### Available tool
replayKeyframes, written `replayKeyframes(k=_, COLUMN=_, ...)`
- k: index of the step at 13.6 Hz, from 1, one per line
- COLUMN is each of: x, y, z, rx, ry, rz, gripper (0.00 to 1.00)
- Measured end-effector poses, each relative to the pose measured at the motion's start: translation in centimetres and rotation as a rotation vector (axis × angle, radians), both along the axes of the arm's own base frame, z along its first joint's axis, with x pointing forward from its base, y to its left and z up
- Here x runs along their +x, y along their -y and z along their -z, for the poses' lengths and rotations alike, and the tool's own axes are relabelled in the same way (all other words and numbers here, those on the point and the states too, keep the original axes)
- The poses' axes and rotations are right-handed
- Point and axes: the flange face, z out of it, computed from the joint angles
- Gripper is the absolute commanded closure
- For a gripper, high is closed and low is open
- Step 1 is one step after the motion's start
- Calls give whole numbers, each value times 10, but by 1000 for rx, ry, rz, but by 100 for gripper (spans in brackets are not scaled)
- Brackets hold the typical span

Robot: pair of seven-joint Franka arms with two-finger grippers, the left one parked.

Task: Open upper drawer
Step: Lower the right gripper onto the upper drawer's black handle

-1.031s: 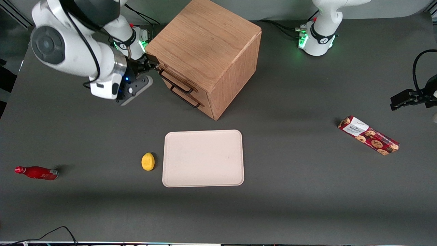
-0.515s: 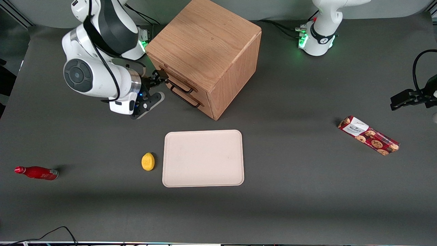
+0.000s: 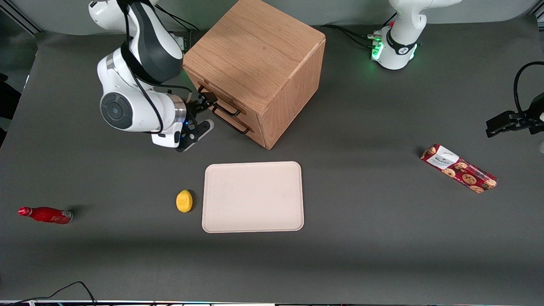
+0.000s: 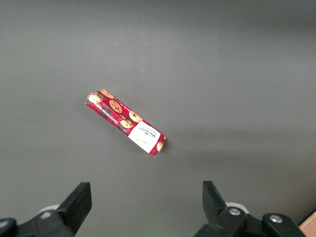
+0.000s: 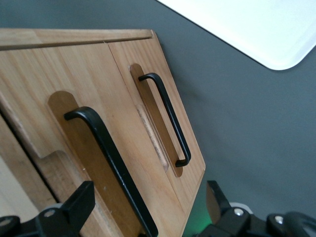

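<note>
- Two drawers were set in the front of the wooden cabinet [image 3: 255, 63], each with a thin black wire handle; the upper drawer [image 5: 59, 143] lay directly above the lower drawer [image 5: 148, 98], and both were seen shut, their faces flush with the cabinet front.
- The gripper [image 3: 207, 103] was placed in front of the cabinet, at the level of the drawer faces and close to the upper handle [image 5: 111, 163].
- The fingers [image 5: 74, 207] were spread apart in the right wrist view, with nothing held between them; the upper handle was seen running down into the gap between them, though contact could not be made out.
- The step in hand was judged to be the approach and lining-up on the upper handle, with the grasp not yet made and no part of the pull begun.
- The next move was judged to call for a short advance until the bar sat well between the fingers, then a firm closing on it, then a straight pull away from the cabinet front, along the line of the drawer's travel.
- Care was judged to be needed that the upper bar, and not the lower handle [image 5: 165, 118] just beside it, was taken.
- A beige tray [image 3: 253, 196] and a lemon [image 3: 184, 200] lay on the table [image 3: 382, 238] nearer the front camera, well apart from the cabinet.
</note>
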Motion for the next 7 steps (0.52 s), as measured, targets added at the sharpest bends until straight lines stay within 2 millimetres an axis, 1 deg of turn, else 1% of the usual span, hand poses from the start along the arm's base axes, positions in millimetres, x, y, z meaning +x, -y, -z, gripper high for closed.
replayKeyframes(k=2, x=-1, y=-2, z=10, rx=-4, ry=-15, rz=-13, gripper=0)
replayKeyframes(k=7, x=-7, y=-5, z=26, rx=-7, ry=-35, rz=-21, gripper=0)
